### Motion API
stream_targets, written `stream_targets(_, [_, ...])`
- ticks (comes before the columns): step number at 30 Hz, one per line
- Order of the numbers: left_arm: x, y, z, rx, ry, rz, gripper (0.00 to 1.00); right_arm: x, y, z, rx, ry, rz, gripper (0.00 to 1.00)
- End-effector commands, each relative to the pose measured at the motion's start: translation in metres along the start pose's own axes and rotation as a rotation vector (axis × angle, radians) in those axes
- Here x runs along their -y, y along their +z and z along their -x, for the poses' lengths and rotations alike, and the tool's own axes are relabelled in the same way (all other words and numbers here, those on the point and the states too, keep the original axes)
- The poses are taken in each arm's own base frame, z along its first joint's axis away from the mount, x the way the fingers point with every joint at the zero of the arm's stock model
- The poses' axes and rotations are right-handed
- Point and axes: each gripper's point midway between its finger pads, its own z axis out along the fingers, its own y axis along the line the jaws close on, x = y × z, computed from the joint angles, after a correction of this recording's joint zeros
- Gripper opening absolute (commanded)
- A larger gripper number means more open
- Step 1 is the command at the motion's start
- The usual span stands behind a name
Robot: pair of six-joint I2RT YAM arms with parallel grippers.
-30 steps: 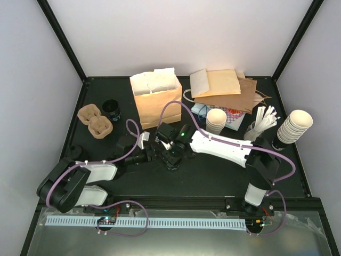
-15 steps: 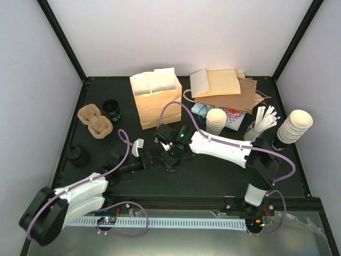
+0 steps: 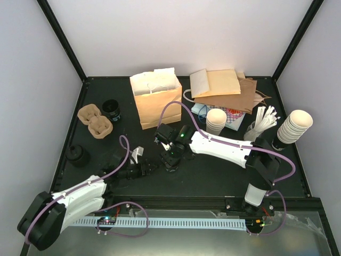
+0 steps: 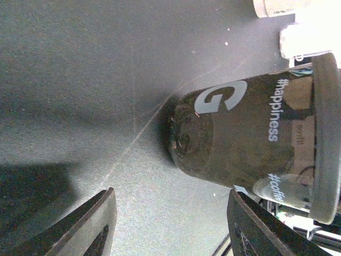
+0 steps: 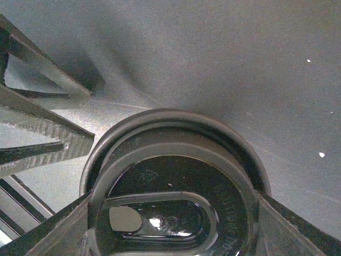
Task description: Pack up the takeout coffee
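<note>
The takeout coffee (image 4: pixel 240 136) is a dark printed cup with a black lid (image 5: pixel 176 197), upright on the dark table (image 4: pixel 80 80). My right gripper (image 5: pixel 170 229) comes down over it, one finger (image 5: pixel 298 229) pressed to each side of the lid rim, so it is shut on the cup. In the top view that gripper (image 3: pixel 171 160) hides the cup. My left gripper (image 4: pixel 170 224) stands open a short way to the cup's near-left, with only bare table between its fingers (image 4: pixel 93 224). In the top view the left gripper (image 3: pixel 152 169) sits low by the table.
An open brown paper bag (image 3: pixel 156 101) stands behind the cup. A pulp tray (image 3: pixel 96 121), a black cup (image 3: pixel 112 109) and a black round piece (image 3: pixel 77 154) lie at the left. Cream cup stacks (image 3: pixel 216 121) (image 3: pixel 294 127), stirrers (image 3: pixel 261 125) and flat bags (image 3: pixel 226 88) fill the right.
My left arm has drawn back toward the near left, away from the cup, and its jaws have widened. The right arm and the cup have stayed put.
</note>
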Motion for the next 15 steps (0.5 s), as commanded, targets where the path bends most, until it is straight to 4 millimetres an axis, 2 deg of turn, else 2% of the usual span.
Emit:
stream_targets(1, [0.024,-0.004,0.008,0.02,0.03,-0.09,0.59,0.019,0.036,-0.051,-0.214,0.02,-0.07,0.71])
stream_targets(10, [0.05,-0.026,0.03,0.16,0.063,-0.177,0.58,0.019,0.035,-0.051,-0.214,0.016,-0.069,0.71])
stream_targets(15, [0.052,-0.025,0.03,0.149,0.059,-0.192,0.55,0.018,0.036,-0.051,-0.213,0.014,-0.066,0.71])
